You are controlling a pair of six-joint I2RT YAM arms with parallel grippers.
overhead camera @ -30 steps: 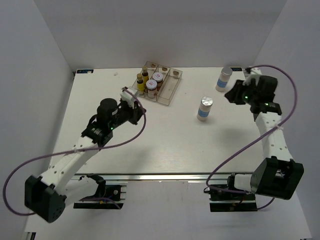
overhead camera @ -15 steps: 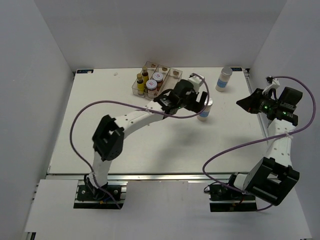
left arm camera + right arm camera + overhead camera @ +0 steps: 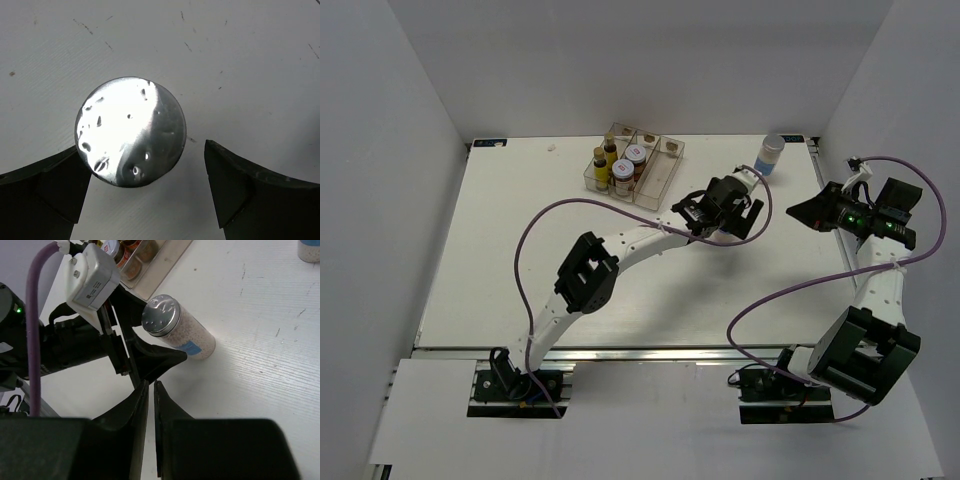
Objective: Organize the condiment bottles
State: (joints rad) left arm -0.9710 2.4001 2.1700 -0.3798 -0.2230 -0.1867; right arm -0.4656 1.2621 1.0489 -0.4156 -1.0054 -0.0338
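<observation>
Out past mid-desk toward the right edge, a white bottle [image 3: 182, 335] with a blue label, standing on its base, dimpled silver cap up. Pale granules visible through its wall from the right wrist view. Straddled by the left gripper [image 3: 140, 150], spread wide: one finger [image 3: 45, 185] tucked against the cap's edge in the left wrist view, contact impossible to judge, the other finger clear of the cap with bare desk [image 3: 470, 240] showing between. Not gripped.

Over by the right edge, the right gripper [image 3: 151, 383], pinched together with only a sliver between the fingers, holding nothing, aimed toward the straddled bottle and apart from it.

Close to the far right corner, a second white bottle [image 3: 771, 155] with a blue band, upright, on its own.

Along the far edge, left of centre, a clear tray [image 3: 660, 172] set at an angle. Inside it, two yellow bottles [image 3: 601, 166] with dark caps in the compartment nearest the left edge, two brown jars [image 3: 623, 171] with pale lids in the middle compartment
</observation>
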